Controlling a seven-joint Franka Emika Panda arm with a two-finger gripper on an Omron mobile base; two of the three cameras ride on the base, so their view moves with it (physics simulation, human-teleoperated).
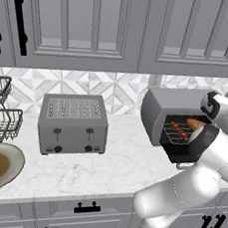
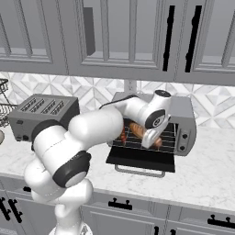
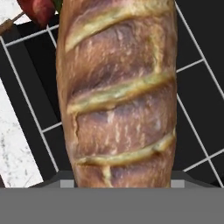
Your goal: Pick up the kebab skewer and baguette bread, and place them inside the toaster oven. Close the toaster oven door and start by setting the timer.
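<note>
Golden baguette bread (image 3: 117,94) on toaster oven (image 1: 159,108) rack beside kebab skewer (image 1: 179,129), fingers' grip unclear (tips hidden), door (image 2: 140,160) down.

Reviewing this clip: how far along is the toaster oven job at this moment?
Done: the kebab skewer lies on the wire rack inside the toaster oven. In hand: the baguette bread sits over the rack with the arm reaching in; the hand view does not settle whether the gripper grips it. Left: withdrawing, closing the toaster oven door, which hangs open, and setting the timer.
</note>
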